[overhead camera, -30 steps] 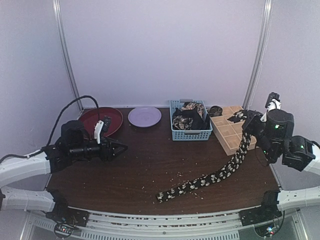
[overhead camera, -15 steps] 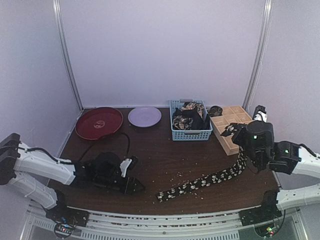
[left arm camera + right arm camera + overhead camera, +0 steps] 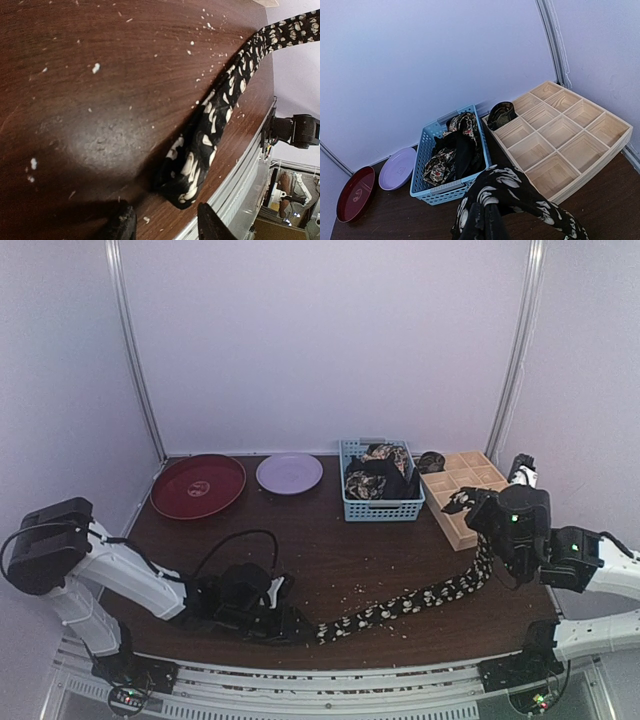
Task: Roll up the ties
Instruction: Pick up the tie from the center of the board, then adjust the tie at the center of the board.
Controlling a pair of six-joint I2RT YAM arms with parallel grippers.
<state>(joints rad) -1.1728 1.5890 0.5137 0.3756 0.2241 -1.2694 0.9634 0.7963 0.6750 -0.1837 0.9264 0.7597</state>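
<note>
One tie (image 3: 420,598), black with a cream floral print, lies in a curve across the front right of the table. My right gripper (image 3: 466,504) is shut on its far end and holds it raised beside the tray; in the right wrist view the fabric (image 3: 512,190) drapes over the shut fingers (image 3: 487,222). My left gripper (image 3: 296,624) is low on the table at the tie's near tip (image 3: 328,632). In the left wrist view it (image 3: 165,227) is open, and the tip (image 3: 192,172) lies just ahead of the gap, untouched.
A blue basket (image 3: 383,510) at the back holds more bunched ties (image 3: 452,150). A wooden gridded tray (image 3: 452,523) stands to its right, with a rolled tie (image 3: 501,115) in its back-left cell. A red plate (image 3: 197,485) and a purple plate (image 3: 289,473) sit back left. The metal rail (image 3: 250,175) runs close beside the tip.
My left arm has swung from the left middle of the table down and right to the tie's near tip. My right gripper has lowered a little with the tie's far end.
</note>
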